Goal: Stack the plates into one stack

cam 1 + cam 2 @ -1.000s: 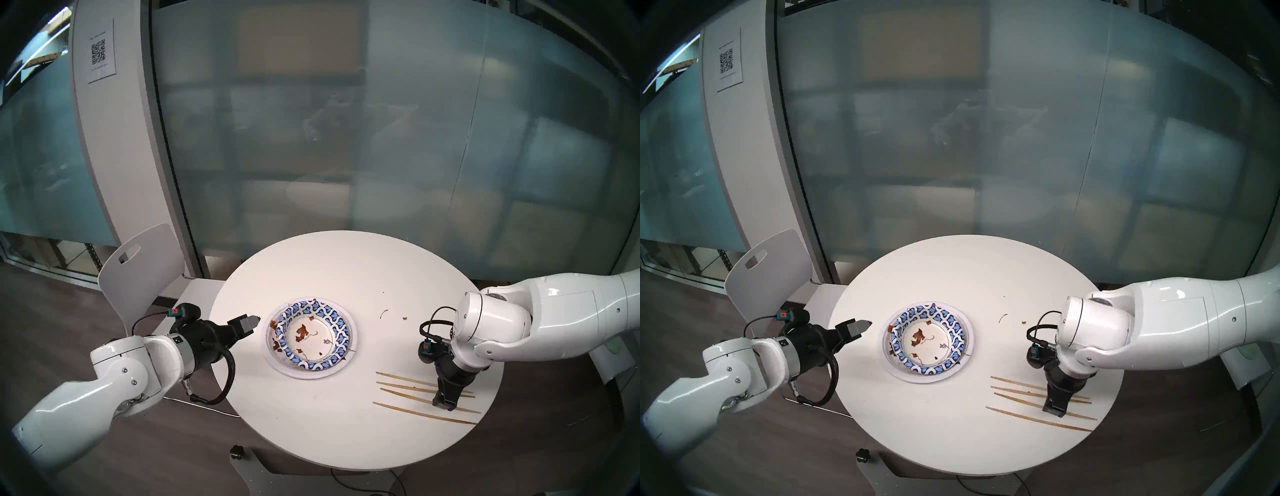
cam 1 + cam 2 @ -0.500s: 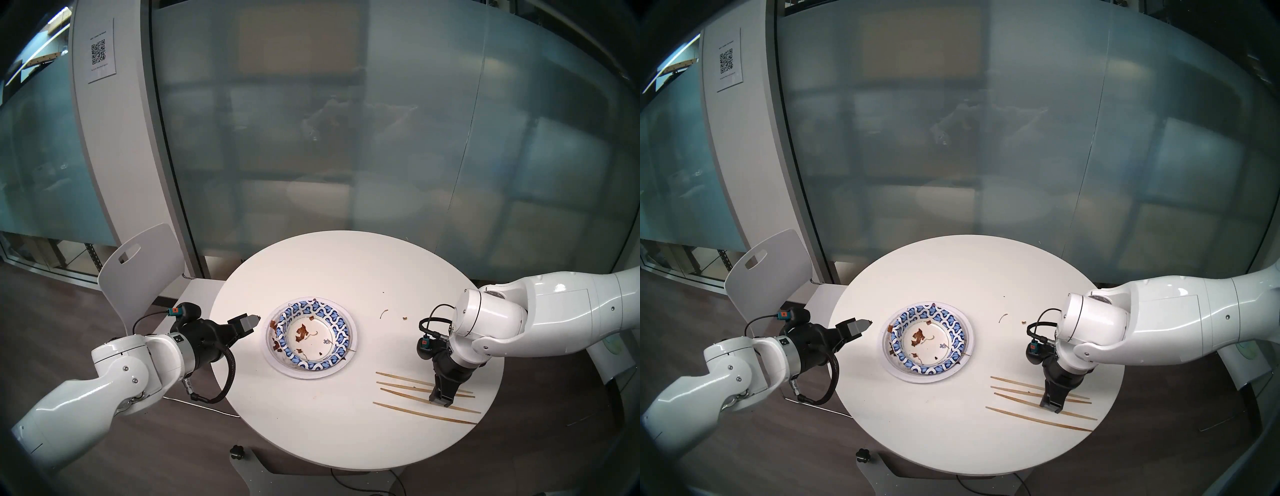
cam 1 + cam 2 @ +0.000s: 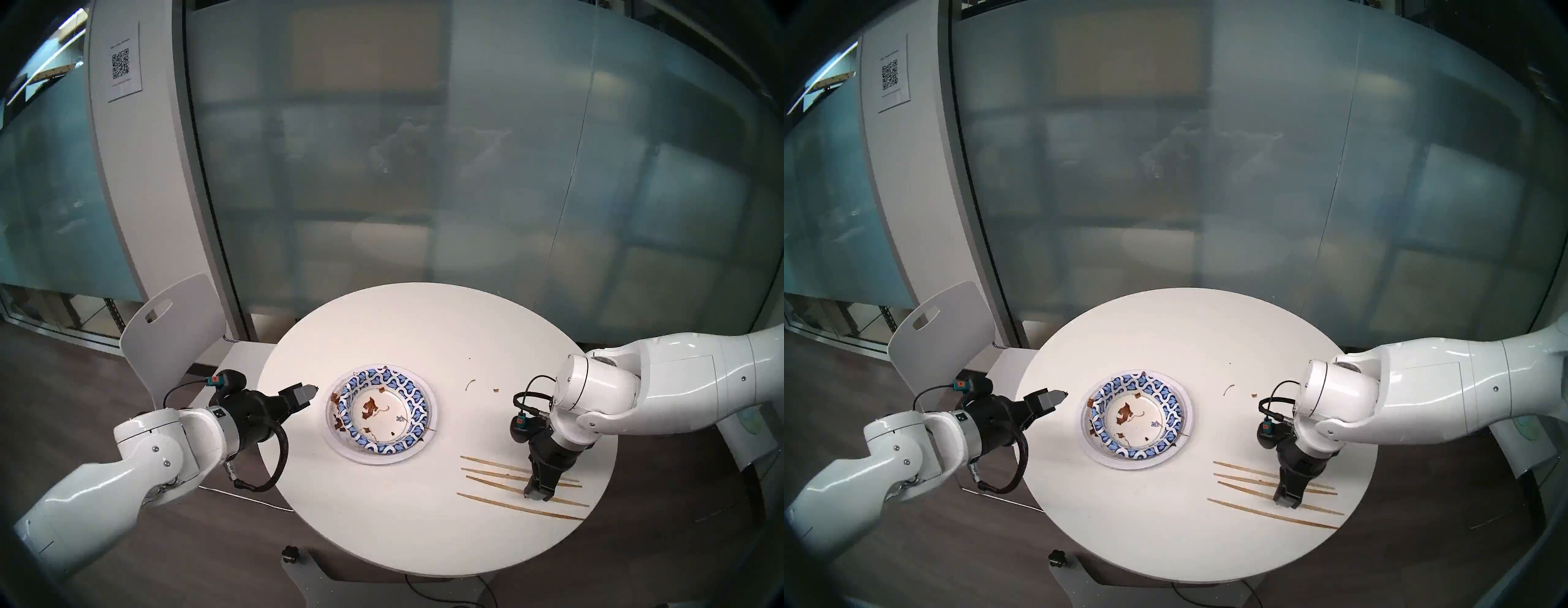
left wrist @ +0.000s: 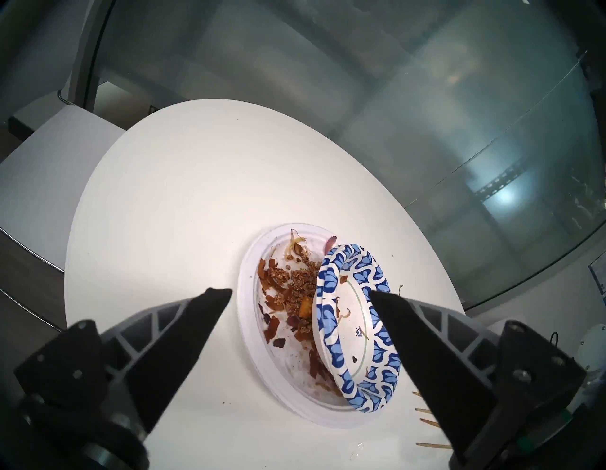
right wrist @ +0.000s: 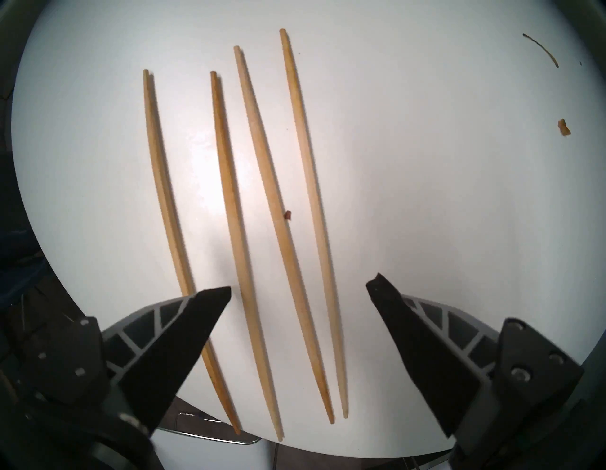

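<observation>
On the round white table (image 3: 424, 543) almost nothing had changed: both grippers, left gripper (image 3: 306, 395) and right gripper (image 3: 538, 494), stayed wide and empty, the right one above the chopsticks (image 3: 492, 479), so the blue-rimmed plate (image 3: 382, 409) sat tilted on the white plates (image 4: 252, 295), looking nearly done.

Head pair is looking down from above the round table (image 3: 424, 331), sharing nearly everything. Left wrist is facing the plates (image 4: 355, 328) obliquely; right wrist is looking straight down, close over the chopsticks (image 5: 259, 210).

Left gripper (image 3: 306, 393) angles downward with its fingers (image 4: 183, 341) spread wide, nothing between them; right gripper (image 3: 538, 495) points straight down, fingers (image 5: 177, 341) likewise spread and empty
</observation>
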